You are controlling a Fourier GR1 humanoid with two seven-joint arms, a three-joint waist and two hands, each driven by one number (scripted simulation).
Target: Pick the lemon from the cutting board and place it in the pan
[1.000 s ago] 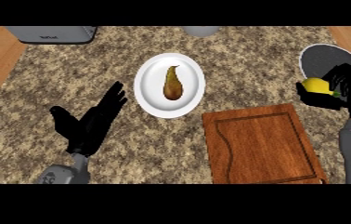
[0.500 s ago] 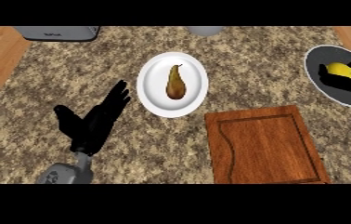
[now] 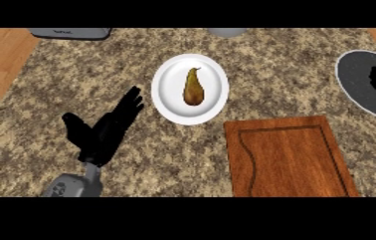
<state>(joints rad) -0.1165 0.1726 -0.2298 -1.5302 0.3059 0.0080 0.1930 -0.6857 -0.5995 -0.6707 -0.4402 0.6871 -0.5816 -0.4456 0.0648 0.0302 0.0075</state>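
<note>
The wooden cutting board (image 3: 286,157) lies at the lower right with nothing on it. The dark pan (image 3: 351,82) is cut off by the right edge. A black shape over the pan at that edge looks like part of my right hand (image 3: 371,79). No lemon shows in this frame. My left hand (image 3: 103,129) rests open on the counter at the lower left, fingers straight and pointing up toward the plate, holding nothing.
A white plate (image 3: 167,97) with a brown pear (image 3: 192,87) sits mid-counter, between my left hand and the pan. A grey appliance (image 3: 70,33) stands at the top left and a grey round object (image 3: 228,32) at the top middle. The wooden floor shows past the counter's left edge.
One second ago my right hand held the lemon over the pan. Half a second ago the lemon lay in the pan with the hand still on it. Now the lemon is hidden. The left hand stayed put.
</note>
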